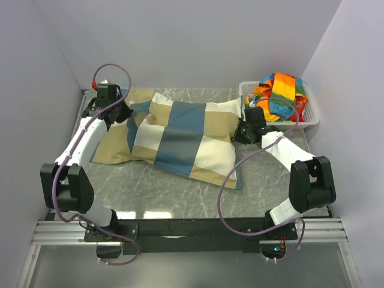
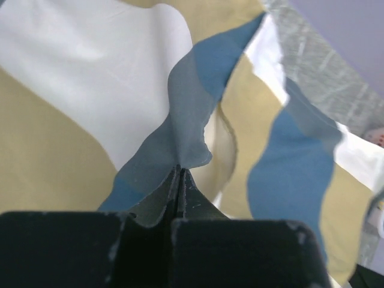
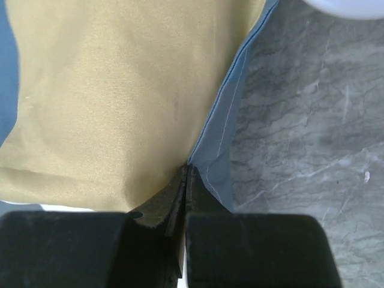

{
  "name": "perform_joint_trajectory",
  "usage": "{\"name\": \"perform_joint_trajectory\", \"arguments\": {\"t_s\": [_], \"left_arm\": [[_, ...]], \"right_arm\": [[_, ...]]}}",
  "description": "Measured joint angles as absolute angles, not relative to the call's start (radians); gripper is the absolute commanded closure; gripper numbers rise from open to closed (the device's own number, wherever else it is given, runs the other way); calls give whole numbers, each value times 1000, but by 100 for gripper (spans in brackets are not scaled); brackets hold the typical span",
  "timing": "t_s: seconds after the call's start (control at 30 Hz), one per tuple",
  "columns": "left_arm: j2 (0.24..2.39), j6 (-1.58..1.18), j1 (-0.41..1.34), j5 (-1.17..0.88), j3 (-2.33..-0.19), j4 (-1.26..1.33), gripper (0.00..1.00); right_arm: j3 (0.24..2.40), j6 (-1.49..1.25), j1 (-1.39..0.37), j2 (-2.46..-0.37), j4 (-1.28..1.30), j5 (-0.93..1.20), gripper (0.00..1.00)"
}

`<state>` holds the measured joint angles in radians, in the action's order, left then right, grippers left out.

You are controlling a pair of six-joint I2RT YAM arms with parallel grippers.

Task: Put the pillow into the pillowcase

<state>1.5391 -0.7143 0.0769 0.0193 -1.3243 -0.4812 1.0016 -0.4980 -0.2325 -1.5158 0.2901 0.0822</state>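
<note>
Insertion is judged to be nearly finished, and the step in hand is taken to be the settling of the cover round its filling. Left of the white slatted plastic basket [image 1: 309, 119], which is filled with a rainbow-striped orange, green and yellow cloth [image 1: 279, 90], the large soft pillowcase in blocks of blue, tan and off-white [image 1: 174, 135] is spread on the grey marbled table [image 1: 180, 195], one end just beside the basket. The case is seen to be full and rounded, so the plump cream-white fabric pillow is judged to be inside. None of it can be told apart for certain from the off-white blocks.

The right gripper [image 1: 245, 131] is set at the end of the case next to the basket, its jaws closed on a thin fold of tan and blue fabric at the hem. The left gripper [image 1: 119, 111] is set at the end farthest from the basket, its jaws pinched on a blue-grey fold that is drawn up in a ridge.

Next, a pull of the two ends apart, or a lift and shake, is judged to be called for, so that the pillow is seated in the corners. Which end is open cannot be told. So small a grip could be lost under a sharp pull.
</note>
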Motion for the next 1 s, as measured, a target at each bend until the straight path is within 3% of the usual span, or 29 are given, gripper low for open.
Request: {"name": "perform_joint_trajectory", "arguments": {"t_s": [0.07, 0.23, 0.33, 0.57, 0.7, 1.0], "left_arm": [[1526, -715, 93, 15, -1324, -476, 99], [1568, -721, 110, -33, -1285, -420, 97], [1639, -730, 113, -84, -1241, -374, 90], [1698, -787, 114, -223, -1079, -202, 71], [1674, -809, 109, -292, -1034, -119, 48], [1556, -809, 77, -298, -1033, -218, 34]], "right_arm": [[1003, -495, -240, -1529, 296, 70, 85], [1003, -494, -245, -1498, 316, 43, 61], [1014, -495, -276, -1457, 336, 12, 53], [1173, -499, -439, -1447, 386, -58, 49], [1312, -500, -513, -1518, 369, -43, 49], [1356, -506, -559, -1702, 270, 73, 50]]}}
